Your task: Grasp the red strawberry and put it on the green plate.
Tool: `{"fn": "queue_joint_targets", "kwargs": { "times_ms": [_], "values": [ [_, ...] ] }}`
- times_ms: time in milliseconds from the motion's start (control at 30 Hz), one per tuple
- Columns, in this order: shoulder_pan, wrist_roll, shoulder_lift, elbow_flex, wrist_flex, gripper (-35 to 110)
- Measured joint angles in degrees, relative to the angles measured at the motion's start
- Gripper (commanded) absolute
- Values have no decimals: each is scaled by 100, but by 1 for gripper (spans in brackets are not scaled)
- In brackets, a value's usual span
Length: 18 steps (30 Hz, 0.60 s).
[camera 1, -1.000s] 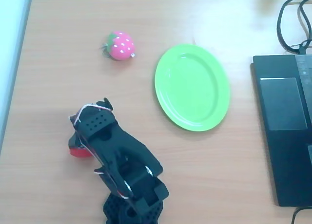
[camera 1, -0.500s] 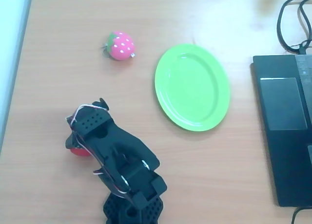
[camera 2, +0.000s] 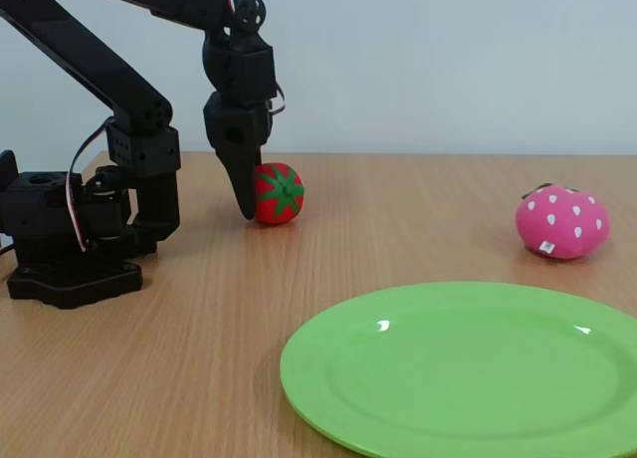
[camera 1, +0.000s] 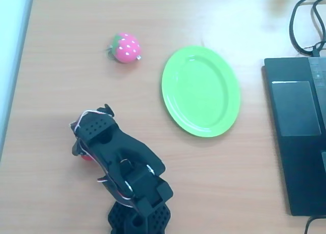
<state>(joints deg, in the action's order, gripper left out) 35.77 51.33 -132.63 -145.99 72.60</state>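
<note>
Strawberry point(camera 2: 277, 192) sits on the desk point(camera 2: 199, 358) at the end effector point(camera 2: 244, 194), whose one visible finger touches its side. Over the past second the arm has shifted slightly over it, hiding most of the red from overhead point(camera 1: 86, 156), so a grasp looks under way, not secured. I cannot tell whether the jaws are closed. Plate point(camera 1: 200, 91) lies empty, well apart. Pink strawberry point(camera 1: 126, 47) rests beyond.

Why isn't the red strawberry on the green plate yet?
It is still off: the red strawberry sits on the table by the gripper, apart from the bare green plate.
</note>
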Motion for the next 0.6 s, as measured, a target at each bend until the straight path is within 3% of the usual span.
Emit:
{"fn": "queue_joint_targets", "kwargs": {
  "times_ms": [600],
  "values": [
    [53,35,-44,0,-44,43]
  ]
}}
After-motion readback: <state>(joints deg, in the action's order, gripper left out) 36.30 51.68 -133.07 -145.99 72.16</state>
